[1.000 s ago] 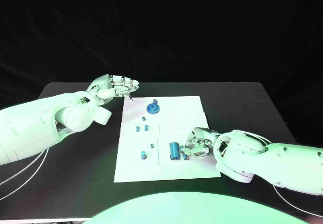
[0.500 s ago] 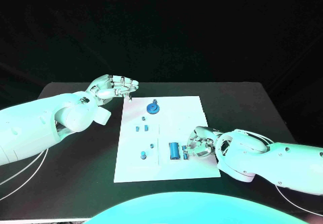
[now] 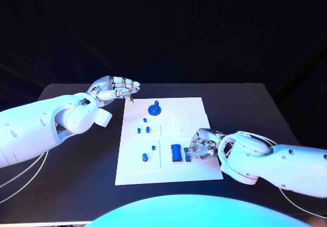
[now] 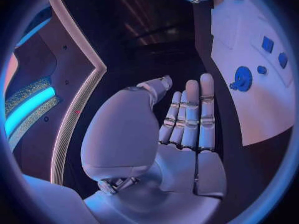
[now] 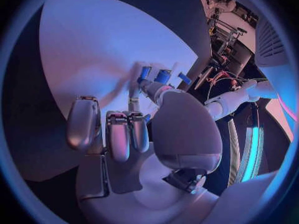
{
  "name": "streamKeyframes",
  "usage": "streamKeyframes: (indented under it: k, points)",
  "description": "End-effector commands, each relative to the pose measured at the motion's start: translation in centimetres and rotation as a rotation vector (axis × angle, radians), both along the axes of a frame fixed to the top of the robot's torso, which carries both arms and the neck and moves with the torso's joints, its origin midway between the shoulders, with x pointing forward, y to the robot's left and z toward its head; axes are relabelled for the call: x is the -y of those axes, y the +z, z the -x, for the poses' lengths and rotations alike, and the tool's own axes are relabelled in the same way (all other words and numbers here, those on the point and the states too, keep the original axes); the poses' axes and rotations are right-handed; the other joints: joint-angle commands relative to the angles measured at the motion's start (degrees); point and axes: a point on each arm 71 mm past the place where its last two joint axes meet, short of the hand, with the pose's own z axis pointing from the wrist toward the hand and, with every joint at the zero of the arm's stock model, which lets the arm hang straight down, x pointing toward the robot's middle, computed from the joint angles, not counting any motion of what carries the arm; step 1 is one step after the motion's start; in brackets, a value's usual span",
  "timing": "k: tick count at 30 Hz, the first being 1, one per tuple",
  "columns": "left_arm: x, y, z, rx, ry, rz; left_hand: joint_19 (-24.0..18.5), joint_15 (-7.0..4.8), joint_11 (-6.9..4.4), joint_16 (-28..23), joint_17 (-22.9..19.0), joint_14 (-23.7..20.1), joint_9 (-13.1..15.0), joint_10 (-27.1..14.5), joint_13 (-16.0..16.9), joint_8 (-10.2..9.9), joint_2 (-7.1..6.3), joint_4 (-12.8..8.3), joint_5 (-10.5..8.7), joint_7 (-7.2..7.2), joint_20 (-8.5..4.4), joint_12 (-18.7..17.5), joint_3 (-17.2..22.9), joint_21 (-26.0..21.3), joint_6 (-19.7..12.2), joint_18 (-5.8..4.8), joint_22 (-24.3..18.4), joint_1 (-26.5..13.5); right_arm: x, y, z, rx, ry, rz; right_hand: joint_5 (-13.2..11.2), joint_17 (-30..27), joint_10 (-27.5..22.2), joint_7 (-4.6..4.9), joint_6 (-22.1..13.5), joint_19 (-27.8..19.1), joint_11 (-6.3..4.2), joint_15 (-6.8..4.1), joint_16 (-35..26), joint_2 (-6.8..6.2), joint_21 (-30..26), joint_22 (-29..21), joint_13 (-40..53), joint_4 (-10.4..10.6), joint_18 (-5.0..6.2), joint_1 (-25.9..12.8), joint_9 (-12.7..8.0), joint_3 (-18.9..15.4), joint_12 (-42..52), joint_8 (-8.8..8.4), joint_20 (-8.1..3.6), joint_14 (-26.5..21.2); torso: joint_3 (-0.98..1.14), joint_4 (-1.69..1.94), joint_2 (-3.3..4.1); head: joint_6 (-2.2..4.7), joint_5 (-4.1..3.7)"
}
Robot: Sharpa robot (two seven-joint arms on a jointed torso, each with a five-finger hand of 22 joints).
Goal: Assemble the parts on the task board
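right hand: on board near edge, fingers curled at long part, grip unclear | left hand: off board's far-left corner, fingers together, holding nothing | round part: board's far end

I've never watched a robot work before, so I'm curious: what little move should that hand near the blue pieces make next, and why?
Probably draw the right hand back from the blue cylinder beside its fingertips. That part lies flat on the task board rather than standing in it, and whether the fingers already grip it cannot be told. The left hand hovers off the board's far corner, holding nothing.
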Motion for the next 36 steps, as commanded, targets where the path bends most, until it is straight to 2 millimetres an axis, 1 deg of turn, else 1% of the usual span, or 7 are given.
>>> streamKeyframes:
  k: [1, 13, 25, 26, 29, 31, 36]
  points:
    - [0.2, 0.1, 0.0, 0.004, -0.017, 0.008, 0.2, -0.02, -0.06, 0.0, -0.1, -0.3, -0.1, -0.5, -0.1, 0.4, -0.12, 0.3, -0.04, 0.45, 0.33, 0.3, -0.2, -0.4, -0.5, 0.38, -0.1, 0.2, 0.0, 0.0, 0.0, 0.008, 0.004, -0.001, -0.1, 11.7, 5.2, -0.07, -0.1, 0.0, -0.18, -0.37, 0.3, 0.11, -0.2, 7.7, 13.9, -0.3, -0.78, 0.0, 0.0, -0.1, 0.1, 0.14, -0.44, 5.5, -0.01, -0.01, -0.01, 0.00, 0.02]
    - [0.2, 0.1, -0.1, 0.008, -0.006, 0.018, 0.2, -0.02, -0.06, 0.0, -0.1, -0.3, -0.1, -0.5, -0.1, 0.4, -0.12, 0.3, -0.04, 0.45, 0.33, 0.3, -0.2, -0.4, -0.5, 0.38, -0.1, 0.2, 0.4, 1.7, -1.0, 0.100, -0.070, -0.204, -0.1, 10.9, 4.5, 0.60, -1.2, -0.5, 0.38, 0.07, 0.0, -1.15, -2.0, 7.3, 12.9, 0.7, -0.54, -2.6, -0.2, -1.2, -1.4, -0.47, -0.14, 5.3, -0.07, -0.07, -0.19, 0.00, -0.05]
    - [0.2, -0.4, -0.6, 0.013, 0.067, 0.077, -1.6, 0.41, 0.03, -0.7, -0.5, -2.9, -0.3, -0.3, -0.3, 0.5, -0.17, 1.6, -0.04, 0.43, 0.76, 1.3, -0.6, -2.0, -0.6, 0.23, -0.8, -0.5, 3.4, 4.0, -6.9, 0.194, -0.207, -0.634, -0.1, 6.1, 1.2, 4.26, -8.2, -4.1, 3.53, 2.69, -1.9, -0.31, -14.0, 3.7, 9.2, -1.3, 1.23, 0.1, -1.8, -0.7, -7.2, -5.48, 2.00, 4.3, -0.74, -0.33, -1.84, 0.97, -0.02]
    - [0.2, -0.5, -0.7, 0.014, 0.079, 0.085, -2.1, 0.51, 0.07, -1.1, -0.7, -3.7, -0.3, -0.3, -0.3, 0.6, -0.16, 1.7, -0.03, 0.45, 0.88, 1.5, -0.6, -2.5, -0.6, 0.21, -1.0, -0.5, 3.8, 4.1, -7.7, 0.200, -0.229, -0.666, 2.9, -1.6, -3.8, 4.98, -9.5, -8.7, 4.15, 3.20, -5.5, -0.09, -27.3, -0.7, 4.0, -2.1, 3.15, 1.2, -1.9, 0.1, -15.6, -6.24, 2.48, 2.0, -0.74, -0.34, -1.87, 1.39, -0.02]
    - [0.2, -0.7, -1.2, 0.024, 0.128, 0.108, -6.2, 1.40, 0.45, -5.2, -3.0, -9.2, -0.4, 0.6, -0.6, 0.9, -0.30, 2.7, -0.07, 0.51, 1.83, 2.2, -0.4, -7.0, -0.6, -0.06, -3.3, -0.6, 5.3, 4.4, -10.2, 0.226, -0.301, -0.751, 1.9, -17.6, -14.7, 6.15, -12.0, -16.4, 5.33, 4.24, -15.3, 0.19, -44.7, -7.3, -6.7, -3.2, 5.19, 2.2, -1.9, 0.9, -31.9, -6.96, 3.58, -4.5, -1.06, -0.46, -2.53, 2.77, 0.10]
    - [0.1, -0.7, -1.5, 0.033, 0.164, 0.122, -8.6, 2.26, 0.61, -9.6, -5.5, -12.2, -0.5, 1.7, -1.1, 1.3, -0.47, 3.4, -0.06, 0.48, 2.76, 2.4, 0.0, -11.5, -0.6, -0.15, -5.8, -0.7, 6.0, 4.4, -11.5, 0.241, -0.338, -0.794, 1.5, -35.6, -24.4, 7.31, -13.9, -20.3, 6.42, 5.45, -29.6, 0.32, -49.6, -11.0, -17.8, -3.9, 5.26, 2.7, -2.4, 2.2, -46.5, -7.24, 4.87, -13.5, -1.09, -0.47, -2.69, 3.22, 0.12]
    - [-0.1, -1.0, -2.4, 0.054, 0.255, 0.156, -9.7, 3.98, 1.20, -22.1, -11.1, -13.9, -0.6, 3.1, -2.7, 2.4, -0.62, 4.6, -0.07, 0.58, 5.31, -2.2, -0.4, -22.9, -0.6, 0.25, -13.3, -0.1, 7.6, 4.5, -14.4, 0.280, -0.394, -0.883, 0.7, -44.8, -28.7, 9.40, -15.4, -25.6, 8.43, 8.04, -47.4, -0.11, -59.3, -20.8, -33.5, -4.6, 5.46, 2.2, -5.5, 5.0, -59.3, -8.77, 7.84, -20.3, -0.97, -0.41, -3.22, 5.39, 0.41]
